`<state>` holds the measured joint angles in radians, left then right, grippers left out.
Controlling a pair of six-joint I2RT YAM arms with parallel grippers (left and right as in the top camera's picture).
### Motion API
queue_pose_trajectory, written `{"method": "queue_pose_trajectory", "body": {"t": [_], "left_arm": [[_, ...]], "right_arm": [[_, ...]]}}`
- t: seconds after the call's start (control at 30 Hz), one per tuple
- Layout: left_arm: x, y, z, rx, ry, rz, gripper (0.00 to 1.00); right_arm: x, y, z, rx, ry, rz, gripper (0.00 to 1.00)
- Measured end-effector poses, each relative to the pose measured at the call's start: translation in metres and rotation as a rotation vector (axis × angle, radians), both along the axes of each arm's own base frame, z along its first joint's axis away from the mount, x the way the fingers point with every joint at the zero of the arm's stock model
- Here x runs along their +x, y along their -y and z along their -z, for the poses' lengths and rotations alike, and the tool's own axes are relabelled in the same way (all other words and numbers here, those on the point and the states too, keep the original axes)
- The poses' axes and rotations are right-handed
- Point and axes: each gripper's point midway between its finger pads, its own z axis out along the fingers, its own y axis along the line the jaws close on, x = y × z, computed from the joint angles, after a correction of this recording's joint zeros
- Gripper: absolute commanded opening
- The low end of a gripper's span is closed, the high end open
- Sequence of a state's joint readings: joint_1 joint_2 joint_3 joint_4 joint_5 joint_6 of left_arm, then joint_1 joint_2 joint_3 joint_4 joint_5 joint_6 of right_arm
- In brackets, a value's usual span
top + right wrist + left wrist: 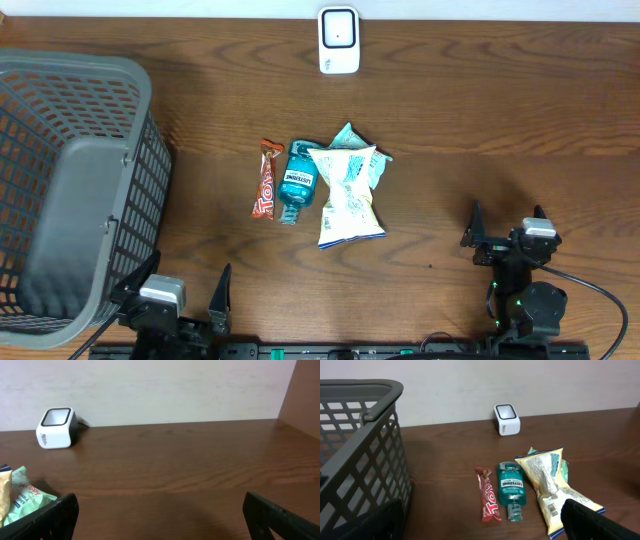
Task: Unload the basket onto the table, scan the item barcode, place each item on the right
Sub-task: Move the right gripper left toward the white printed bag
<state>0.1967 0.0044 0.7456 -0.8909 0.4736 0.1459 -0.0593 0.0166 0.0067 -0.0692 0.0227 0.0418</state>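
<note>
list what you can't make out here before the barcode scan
- Green packet: in the overhead view it lies mostly under the white snack bag; in the right wrist view the left edge cuts it off.
- Barcodes on the candy bar and mouthwash bottle: none shows in any view, and the print is too small overhead.
- Basket: the left edge cuts it off overhead; in the left wrist view its own wall hides the inside.

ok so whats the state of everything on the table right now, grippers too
grey plastic mesh basket: upright, looks empty
white box-shaped barcode scanner: standing at the far edge
red candy bar: lying flat
teal mouthwash bottle: on its side, capped
yellow-white snack bag: lying flat, overlapping the packet
green packet: partly under the snack bag
left gripper: open, empty
right gripper: open, empty
</note>
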Motion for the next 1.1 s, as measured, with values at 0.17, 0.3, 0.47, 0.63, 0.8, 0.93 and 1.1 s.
{"method": "queue_pose_trajectory", "body": {"t": [0.17,0.3,0.47,0.63,0.8,0.93,1.1], "left_arm": [[0.000,0.000,0.000,0.000,0.000,0.000,1.00],[0.000,0.000,0.000,0.000,0.000,0.000,1.00],[0.000,0.000,0.000,0.000,0.000,0.000,1.00],[0.000,0.000,0.000,0.000,0.000,0.001,1.00],[0.000,0.000,0.000,-0.001,-0.001,0.002,1.00],[0.000,0.001,0.000,-0.001,-0.002,0.004,1.00],[0.000,0.001,0.001,-0.002,-0.002,0.008,1.00]], "right_arm": [[0.000,-0.001,0.000,0.001,0.000,-0.008,0.99],[0.001,-0.013,-0.004,0.006,0.015,-0.076,0.99],[0.000,-0.037,-0.016,0.109,0.063,-0.213,0.99],[-0.004,-0.055,-0.031,0.160,0.112,-0.317,0.99],[-0.009,-0.059,-0.043,0.193,0.083,-0.341,0.99],[-0.025,-0.058,-0.061,0.233,-0.048,-0.308,0.99],[-0.048,-0.050,-0.060,0.290,-0.325,-0.222,0.99]]}}
